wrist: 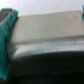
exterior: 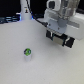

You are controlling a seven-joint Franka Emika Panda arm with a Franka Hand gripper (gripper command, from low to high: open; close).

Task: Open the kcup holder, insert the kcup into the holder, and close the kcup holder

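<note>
Oddly, no drawer unit can be made out in either view, so what it holds cannot be told. Only the kcup [exterior: 28, 52], a small white pod with a green top, stands upright on the pale table [exterior: 15, 65]. At the far edge, dark blurred shapes and a white post [exterior: 24, 11] line the back. The gripper [exterior: 60, 39] hangs above the table toward the exterior view's right, well apart from the pod; its jaws are spread. The wrist view shows a blurred grey surface with a teal edge [wrist: 7, 30].
</note>
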